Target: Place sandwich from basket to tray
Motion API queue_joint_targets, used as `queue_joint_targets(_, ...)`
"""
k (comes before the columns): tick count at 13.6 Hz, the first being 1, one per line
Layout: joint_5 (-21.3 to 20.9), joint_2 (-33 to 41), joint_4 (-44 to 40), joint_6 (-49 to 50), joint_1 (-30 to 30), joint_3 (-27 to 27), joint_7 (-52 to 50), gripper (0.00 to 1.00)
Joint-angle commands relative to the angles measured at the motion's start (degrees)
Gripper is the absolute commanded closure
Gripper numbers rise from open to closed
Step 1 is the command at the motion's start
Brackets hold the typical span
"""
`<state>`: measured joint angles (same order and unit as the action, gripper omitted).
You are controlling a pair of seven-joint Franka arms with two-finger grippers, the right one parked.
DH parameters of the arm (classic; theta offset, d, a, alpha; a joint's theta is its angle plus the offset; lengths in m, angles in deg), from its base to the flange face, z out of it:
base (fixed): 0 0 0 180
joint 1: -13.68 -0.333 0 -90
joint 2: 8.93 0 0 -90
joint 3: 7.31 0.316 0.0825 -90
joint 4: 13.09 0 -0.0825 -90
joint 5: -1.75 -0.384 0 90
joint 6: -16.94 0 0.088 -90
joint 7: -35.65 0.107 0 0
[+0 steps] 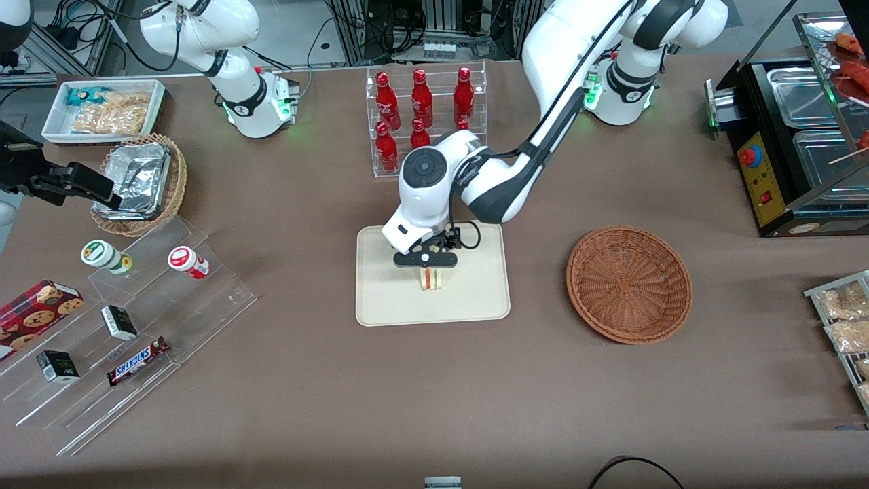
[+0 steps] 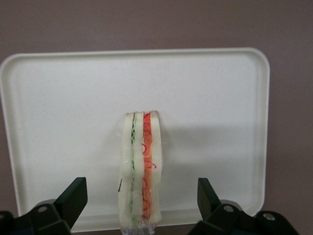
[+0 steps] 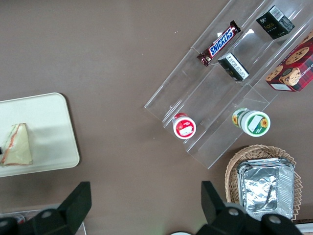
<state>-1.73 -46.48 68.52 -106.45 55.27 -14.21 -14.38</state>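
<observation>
The sandwich (image 2: 141, 171) stands on edge on the tray (image 2: 58, 122), its cut face with the green and red filling stripes turned up toward the wrist camera. Its long axis runs from the tray's far rim, the one farther from the front camera, in toward the tray's middle.

The gripper (image 1: 429, 266) hangs right above it, over the tray's far half. Its fingers (image 2: 73, 196) are spread wide, one on each flat bread side, with clear gaps to the bread; they hold nothing and touch nothing. The sandwich sits midway between them.

The reddish-brown basket (image 1: 629, 283) lies well apart from the tray, toward the working arm's end of the table.
</observation>
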Motion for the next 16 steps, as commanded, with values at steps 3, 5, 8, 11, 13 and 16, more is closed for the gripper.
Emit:
queue_joint_targets(3,1.62,10.72,1.44,11.04,-5.97,0.05,-1.39,0.01)
queue_joint_targets(5,2.95,14.86,1.45,16.84,-9.83,0.05,-0.86,0.01)
queue_joint_targets(8,2.95,20.22,1.53,25.19,-16.51,0.05,-0.24,0.01)
queue_joint_targets(11,2.43,22.78,1.53,29.16,-22.66,0.13,0.19,0.01)
queue_joint_targets(13,2.25,23.83,1.45,30.66,-27.06,0.13,5.78,0.01)
queue_joint_targets(16,2.60,25.34,1.45,34.97,-34.09,0.13,16.41,0.01)
